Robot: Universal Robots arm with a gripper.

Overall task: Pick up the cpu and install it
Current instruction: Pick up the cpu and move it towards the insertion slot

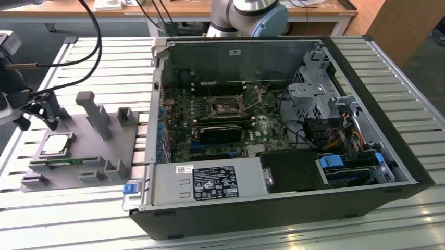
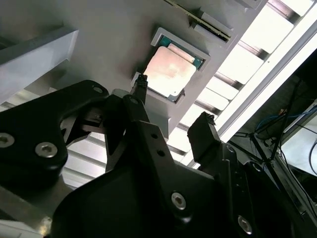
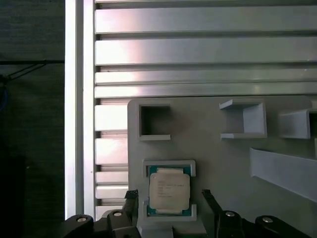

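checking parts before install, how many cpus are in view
1. The cpu sits in a square nest on the grey fixture, at the exterior view's left of the computer case, beneath the open end effector. Whether the motherboard socket hides another is unclear.

Long parallel slats of silver-grey metal make up the tabletop (image 1: 396, 73), and their ridges catch bright light. The glare turns white along the tabletop's outer bars in both wrist views. In the exterior view, a wooden desk (image 1: 70, 11) on a white frame stands behind the tabletop. A tall panel (image 1: 405, 26) of pale brown wood rises at the exterior view's right. Dark grey-blue floor (image 1: 28, 32) shows under the desk. In the first wrist view the floor lies in shadow beyond the tabletop's bright edge rail.
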